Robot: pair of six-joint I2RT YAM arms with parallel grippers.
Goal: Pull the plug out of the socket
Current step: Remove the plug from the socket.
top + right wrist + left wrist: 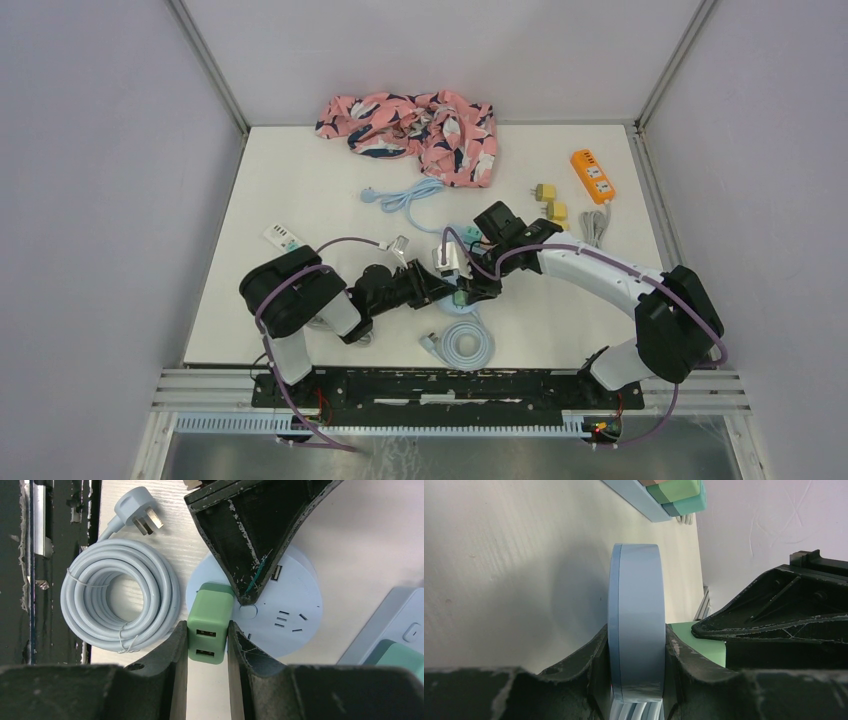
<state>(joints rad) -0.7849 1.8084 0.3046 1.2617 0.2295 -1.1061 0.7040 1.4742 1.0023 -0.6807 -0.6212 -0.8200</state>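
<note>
The socket [295, 605] is a round pale-blue disc with slots on its face. A green plug [209, 622] with two USB ports sits against the left part of that face. My right gripper [207, 630] is shut on the green plug, one finger on each side. The left gripper [636, 645] is shut on the socket [636, 605], which shows edge-on there, with the green plug [704, 640] just to its right. In the top view both grippers meet at the plug [459, 297] in the middle of the table.
A coiled grey cable [120, 597] with its own plug lies beside the socket. A pale-blue power strip [395, 640] with a teal adapter is at the right. Farther back lie an orange power strip [592, 175], yellow adapters [550, 202], a blue cable [410, 195] and pink cloth [415, 122].
</note>
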